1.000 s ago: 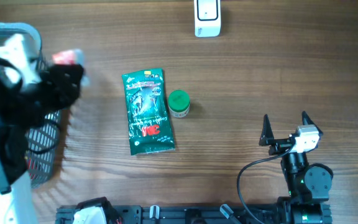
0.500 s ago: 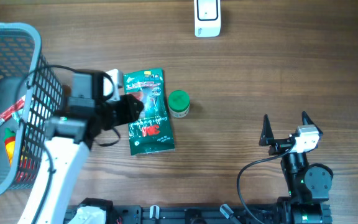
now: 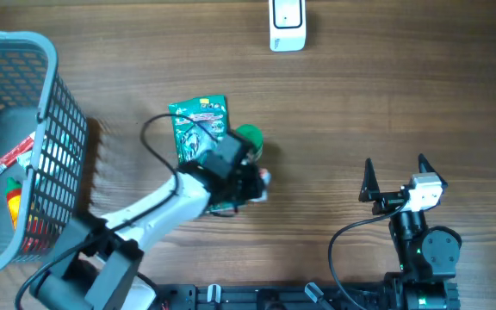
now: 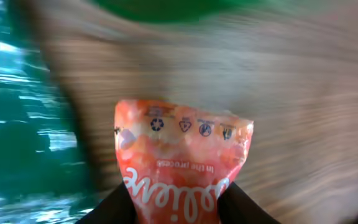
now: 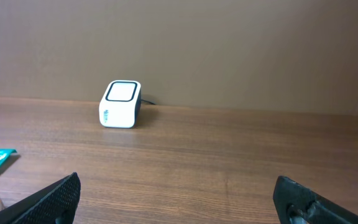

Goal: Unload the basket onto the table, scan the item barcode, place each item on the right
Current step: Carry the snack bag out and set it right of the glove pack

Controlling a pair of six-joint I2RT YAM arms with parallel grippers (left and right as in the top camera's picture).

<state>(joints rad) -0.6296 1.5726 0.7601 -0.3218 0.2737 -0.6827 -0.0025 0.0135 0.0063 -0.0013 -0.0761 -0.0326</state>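
The left gripper (image 4: 176,213) clamps its jaws on the lower end of an orange packet (image 4: 182,155). It holds the packet mid-table, just right of the near end of a green pouch (image 3: 198,129) and beside a green-capped bottle (image 3: 250,138). The right gripper (image 3: 395,168) rests at the near right, jaws spread wide and holding nothing. The scanner (image 3: 287,24) stands at the far edge, and a basket (image 3: 50,103) at the left.

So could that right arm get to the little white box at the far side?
Probably yes: its tool is open and empty, and only bare table lies between it and the white box. Whether it stretches that far is unclear.
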